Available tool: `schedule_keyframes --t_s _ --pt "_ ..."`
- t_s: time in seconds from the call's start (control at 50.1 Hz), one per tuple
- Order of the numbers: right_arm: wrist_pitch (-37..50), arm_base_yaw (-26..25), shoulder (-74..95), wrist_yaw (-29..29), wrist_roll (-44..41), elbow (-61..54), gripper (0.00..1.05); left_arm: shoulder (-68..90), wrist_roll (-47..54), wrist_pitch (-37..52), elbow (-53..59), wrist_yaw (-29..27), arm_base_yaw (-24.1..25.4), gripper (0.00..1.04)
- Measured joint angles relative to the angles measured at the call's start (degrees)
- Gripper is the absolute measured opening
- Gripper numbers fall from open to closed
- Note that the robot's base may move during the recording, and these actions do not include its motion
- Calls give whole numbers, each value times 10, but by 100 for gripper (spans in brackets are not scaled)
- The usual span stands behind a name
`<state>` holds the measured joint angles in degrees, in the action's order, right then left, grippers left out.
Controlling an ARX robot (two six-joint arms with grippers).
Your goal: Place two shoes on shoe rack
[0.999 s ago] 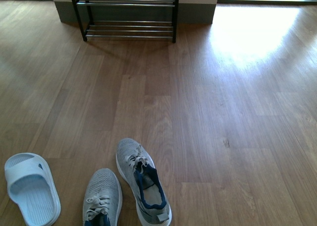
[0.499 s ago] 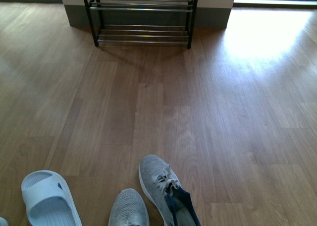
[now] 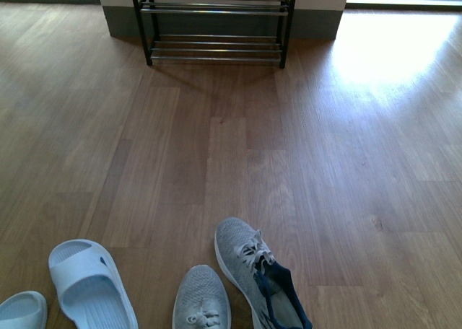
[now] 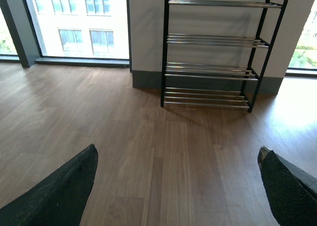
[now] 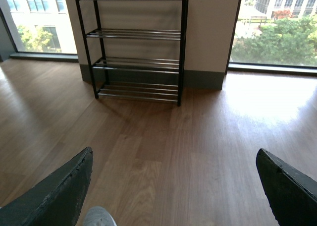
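The wooden floor (image 3: 238, 163) lies open between the shoe rack (image 3: 216, 27) and the footwear. The rack stands against the wall, and the chrome rods in view carry nothing. Both shoes lie well apart from the rack, across that open floor. The first shoe (image 3: 260, 282) points its toe roughly toward the rack and shows its navy lining. The second shoe (image 3: 202, 306) lies just beside it, slightly farther from the rack, with its heel cut off by the picture edge. A pale slide (image 3: 90, 289) and part of another slide (image 3: 22, 311) lie about as far from the rack and are no part of the job.

The left gripper (image 4: 173, 186) and the right gripper (image 5: 173, 186) both face the rack, fingers spread wide with nothing between them.

Neither shoe appears lifted, so the step in hand is likely placing the base before them. The reach down to them would go best with one arm to each shoe, closing across the narrow collar rather than on the soft knit toe. The slides should be left alone. Each sole should be kept level, so that it can settle across two rods.
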<state>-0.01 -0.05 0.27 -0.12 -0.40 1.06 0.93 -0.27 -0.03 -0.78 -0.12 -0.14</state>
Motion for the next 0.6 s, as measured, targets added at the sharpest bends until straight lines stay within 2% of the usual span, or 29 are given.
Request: schedule_keyframes --t_s 0.599 --pt "0 0 0 1 0 0 95 0 0 0 0 1 0 95"
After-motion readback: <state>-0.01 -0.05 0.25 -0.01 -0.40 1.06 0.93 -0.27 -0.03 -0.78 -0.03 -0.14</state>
